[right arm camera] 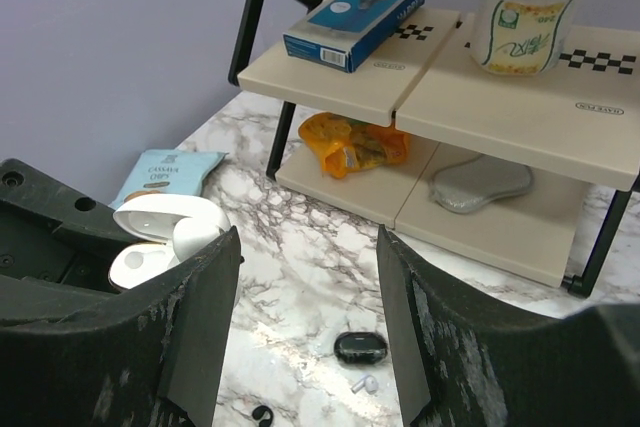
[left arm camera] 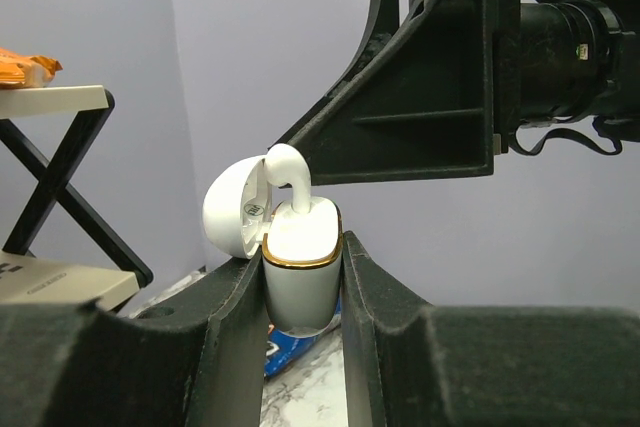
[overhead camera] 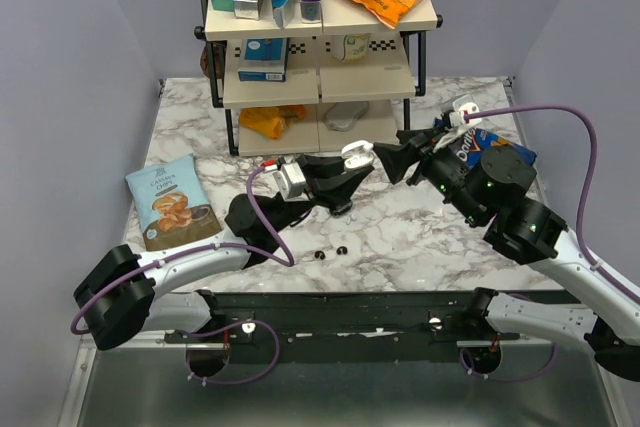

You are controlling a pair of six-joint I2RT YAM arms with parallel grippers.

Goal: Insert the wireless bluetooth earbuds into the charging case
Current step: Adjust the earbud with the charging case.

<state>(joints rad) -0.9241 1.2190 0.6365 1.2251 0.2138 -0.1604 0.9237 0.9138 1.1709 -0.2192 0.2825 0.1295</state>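
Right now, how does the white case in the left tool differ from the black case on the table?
The white case is clamped upright in the left tool, above the table; the black case lies loose on it. The white case's lid is open, a white earbud poking out; the black case is shut. The white case has a gold rim; the black case looks plain. Both are small and rounded.

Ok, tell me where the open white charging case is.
Left wrist view, centre: the white charging case is clamped between the left gripper's fingers, with the right gripper close beside it.
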